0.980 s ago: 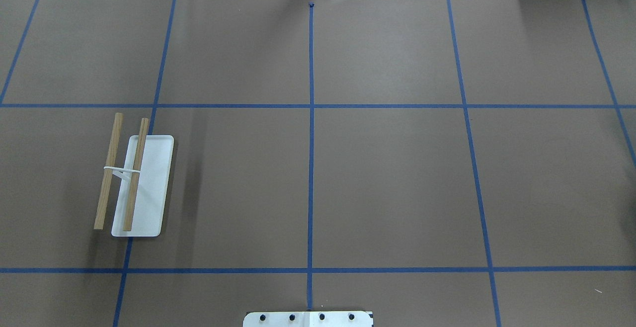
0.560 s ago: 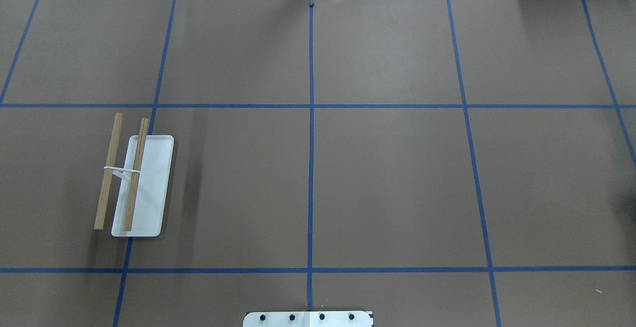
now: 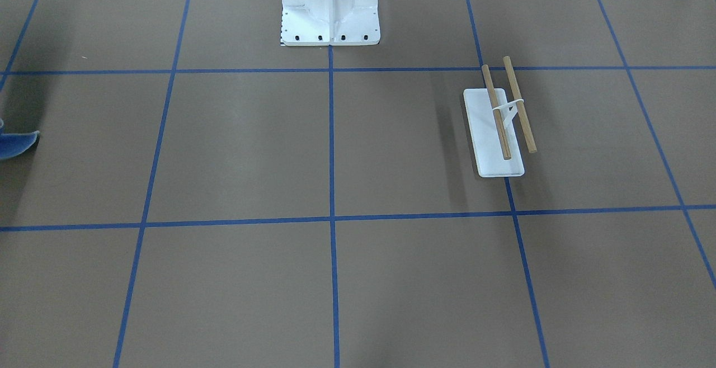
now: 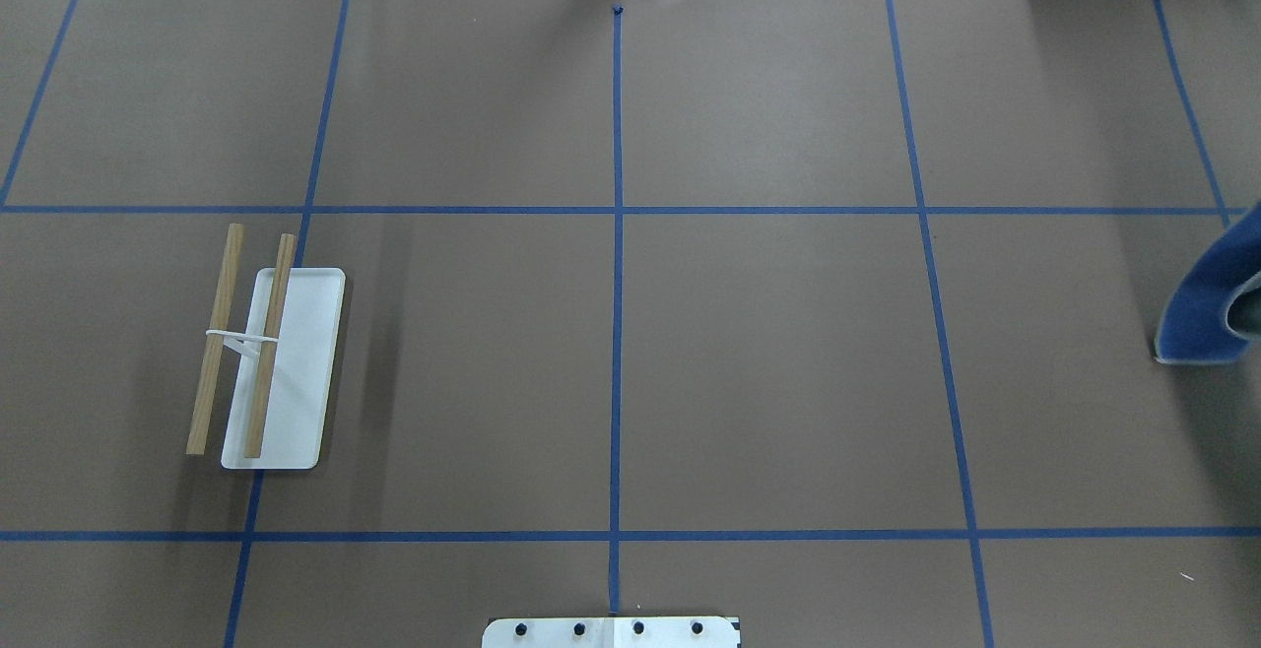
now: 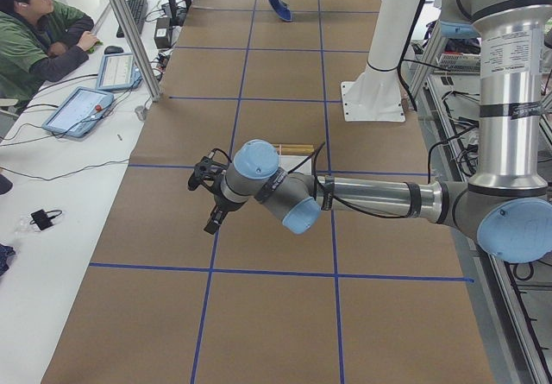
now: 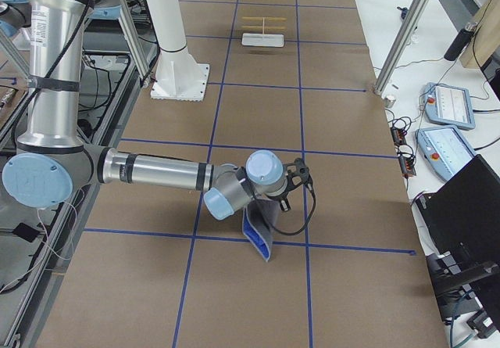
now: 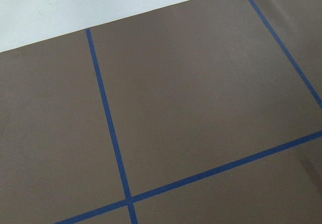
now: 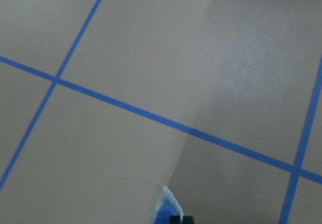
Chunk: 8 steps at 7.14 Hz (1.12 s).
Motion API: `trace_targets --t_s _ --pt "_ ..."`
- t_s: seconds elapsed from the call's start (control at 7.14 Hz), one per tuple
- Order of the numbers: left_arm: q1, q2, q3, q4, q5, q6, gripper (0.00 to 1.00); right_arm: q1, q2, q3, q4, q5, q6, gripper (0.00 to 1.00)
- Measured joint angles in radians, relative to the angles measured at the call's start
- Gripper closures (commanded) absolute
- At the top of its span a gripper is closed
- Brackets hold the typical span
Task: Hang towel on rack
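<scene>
The rack [image 4: 296, 382] stands at the table's left: a flat white base, a white bracket and two wooden dowels; it also shows in the front view [image 3: 495, 150] and far off in the right view [image 6: 262, 39]. The towel [image 4: 1202, 313] looks blue with a lighter edge. It hangs at the table's far right end, off the surface [image 6: 258, 234]. My right gripper [image 6: 291, 184] is shut on its top edge; a towel corner [image 8: 163, 209] shows in the right wrist view. My left gripper [image 5: 207, 196] hovers beyond the rack; I cannot tell whether it is open or shut.
The large white bolted pedestal [image 3: 330, 10] stands at the robot's side of the table. Blue tape lines [image 4: 617, 333] grid the brown table cover. An operator [image 5: 34, 30] sits at a side desk with tablets [image 5: 82, 108].
The towel has come into the overhead view at the right edge, moving left. Before, only a shadow showed there. The rack has not moved.
</scene>
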Motion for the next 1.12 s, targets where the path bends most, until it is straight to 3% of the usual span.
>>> trace_targets --t_s 0.28,0.56,0.84,1.12 --pt "0.003 -0.042 -0.005 -0.002 -0.061 -0.149 0.01 -0.037 0.124 0.132 -0.168 0.000 0.177 1.00" --pt "0.038 -0.129 -0.030 -0.002 -0.111 -0.432 0.01 -0.129 0.295 0.166 -0.220 -0.047 0.425 1.00" --pt "0.159 -0.245 -0.072 -0.001 -0.115 -0.726 0.01 -0.267 0.431 0.203 -0.226 -0.171 0.650 1.00" --pt "0.295 -0.353 -0.090 -0.007 -0.108 -0.989 0.01 -0.410 0.509 0.285 -0.225 -0.318 0.763 1.00"
